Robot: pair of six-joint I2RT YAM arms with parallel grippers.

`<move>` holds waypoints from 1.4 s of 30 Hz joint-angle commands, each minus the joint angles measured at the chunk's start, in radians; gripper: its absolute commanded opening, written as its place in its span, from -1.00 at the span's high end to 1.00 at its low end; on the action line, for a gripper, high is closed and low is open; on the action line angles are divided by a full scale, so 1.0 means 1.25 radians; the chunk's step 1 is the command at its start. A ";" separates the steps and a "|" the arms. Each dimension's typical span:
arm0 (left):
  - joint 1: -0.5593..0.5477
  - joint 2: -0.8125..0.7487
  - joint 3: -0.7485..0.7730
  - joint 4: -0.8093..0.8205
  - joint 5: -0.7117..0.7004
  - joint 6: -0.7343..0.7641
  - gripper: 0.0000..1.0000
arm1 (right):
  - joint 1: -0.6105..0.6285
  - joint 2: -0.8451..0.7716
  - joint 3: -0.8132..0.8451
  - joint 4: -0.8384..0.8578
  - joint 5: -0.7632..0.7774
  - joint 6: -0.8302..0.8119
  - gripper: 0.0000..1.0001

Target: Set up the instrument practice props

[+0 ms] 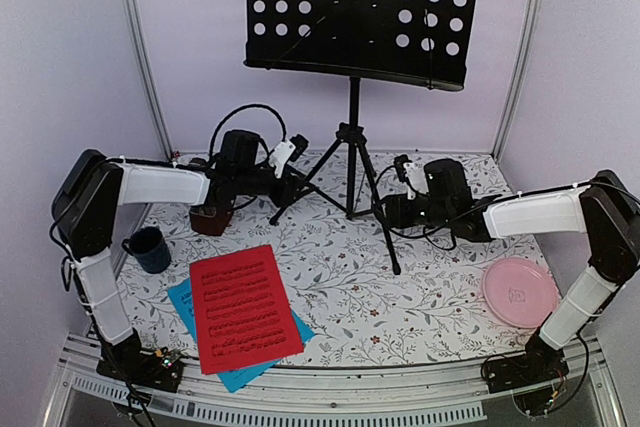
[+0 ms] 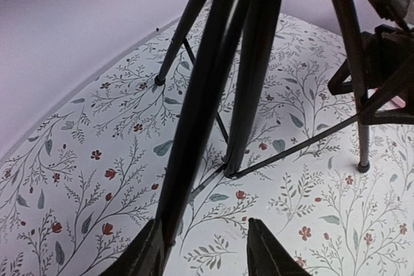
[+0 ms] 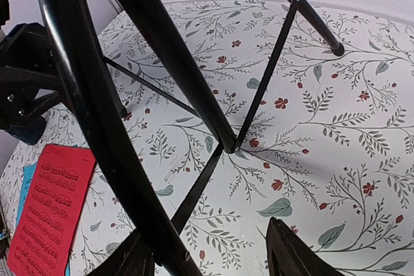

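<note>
- The red sheet [image 1: 243, 307] lay at seven o'clock, over the cyan sheet [image 1: 182, 302]; thin and limp, so pinch an edge.
- Your left gripper [image 2: 204, 224] stood partly open around a leg of the stand [image 1: 355, 17], not clamped.
- The stand stood at twelve o'clock: stiff, likely top-heavy; grip low on the legs.
- Your right gripper [image 3: 207, 231] straddled another leg, jaws apart.
</note>
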State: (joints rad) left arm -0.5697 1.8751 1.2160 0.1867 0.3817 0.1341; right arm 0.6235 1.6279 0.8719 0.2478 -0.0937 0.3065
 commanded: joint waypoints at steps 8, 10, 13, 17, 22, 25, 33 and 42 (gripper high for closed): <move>-0.066 -0.057 -0.111 0.036 0.011 -0.051 0.13 | -0.075 -0.065 -0.040 -0.038 -0.007 -0.053 -0.18; -0.057 -0.079 -0.117 0.032 0.001 -0.047 0.07 | -0.075 -0.069 -0.038 -0.042 -0.027 -0.069 -0.18; -0.040 -0.115 -0.117 0.013 -0.023 -0.019 -0.04 | -0.075 -0.068 -0.033 -0.054 -0.046 -0.095 -0.28; -0.007 -0.105 -0.082 -0.008 -0.034 0.021 -0.27 | -0.075 -0.065 -0.031 -0.064 -0.082 -0.117 -0.47; 0.013 0.019 0.045 -0.083 0.027 0.074 -0.57 | -0.074 -0.048 -0.021 -0.063 -0.113 -0.112 -0.66; 0.014 0.092 0.094 -0.081 0.059 0.087 -0.53 | -0.074 -0.037 -0.015 -0.064 -0.116 -0.108 -0.61; 0.007 0.112 0.088 -0.080 0.113 0.074 -0.15 | -0.078 -0.024 0.004 -0.092 -0.057 -0.117 -0.39; -0.023 0.012 -0.059 0.008 0.100 0.025 0.21 | -0.105 -0.026 0.005 -0.111 -0.058 -0.140 -0.35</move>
State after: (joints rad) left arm -0.5655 1.9469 1.1954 0.1413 0.4774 0.2016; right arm 0.5190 1.5898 0.8574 0.1326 -0.1913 0.1551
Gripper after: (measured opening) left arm 0.410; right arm 0.677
